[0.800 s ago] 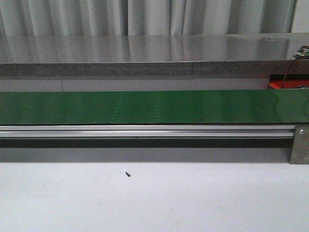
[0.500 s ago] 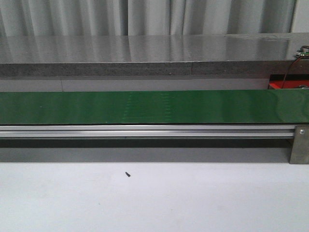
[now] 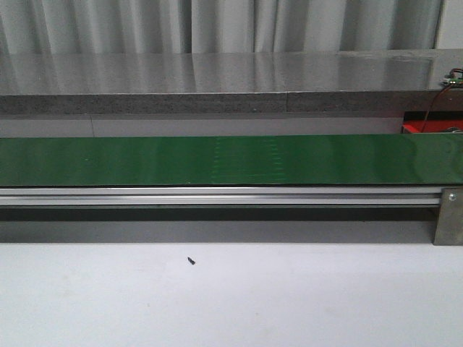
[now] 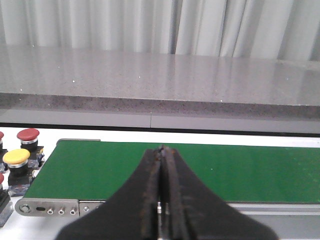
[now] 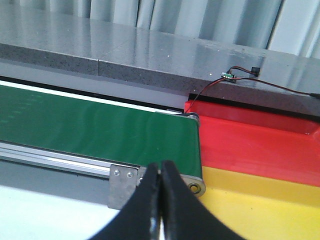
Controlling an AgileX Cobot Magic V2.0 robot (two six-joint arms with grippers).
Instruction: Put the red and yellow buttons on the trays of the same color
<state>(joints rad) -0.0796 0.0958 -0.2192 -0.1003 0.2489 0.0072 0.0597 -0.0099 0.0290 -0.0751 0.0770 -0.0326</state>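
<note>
In the left wrist view a red button [image 4: 28, 134] and a yellow button [image 4: 16, 157] stand on dark bases just off the end of the green belt [image 4: 200, 167]. My left gripper [image 4: 162, 150] is shut and empty, held up in front of the belt. The right wrist view shows a red tray [image 5: 260, 145] and a yellow tray [image 5: 260, 205] side by side past the belt's other end [image 5: 100, 130]. There my right gripper [image 5: 161, 165] is shut with nothing in it, near the belt's end roller. The front view shows neither gripper; only a sliver of the red tray [image 3: 432, 126] appears.
A long grey stone ledge [image 3: 217, 87] runs behind the green belt [image 3: 217, 159]. An aluminium rail [image 3: 217, 195] and a metal bracket [image 3: 448, 217] front the belt. A small black speck [image 3: 191, 260] lies on the white table. A wired sensor [image 5: 230, 76] sits on the ledge above the red tray.
A faint pattern on the green belt has shifted rightward, so the belt is running. My left gripper has risen a little.
</note>
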